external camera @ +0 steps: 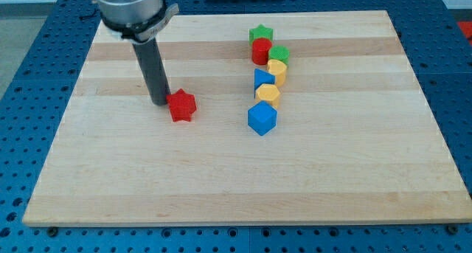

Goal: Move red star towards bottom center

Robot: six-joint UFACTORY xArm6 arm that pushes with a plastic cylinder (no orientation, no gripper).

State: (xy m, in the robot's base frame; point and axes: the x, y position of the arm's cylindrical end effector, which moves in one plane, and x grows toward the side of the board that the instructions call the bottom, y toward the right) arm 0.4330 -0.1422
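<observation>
The red star (181,105) lies on the wooden board (147,179), left of the board's middle. My tip (160,102) stands just left of the star, touching or nearly touching its upper left edge. The dark rod rises from there to the arm's grey housing at the view's top left.
A tight column of blocks stands right of the star: a green star (260,34), a red cylinder (261,52), a green block (279,54), a yellow block (276,71), a blue block (263,79), a yellow hexagon (268,95) and a blue cube (261,119).
</observation>
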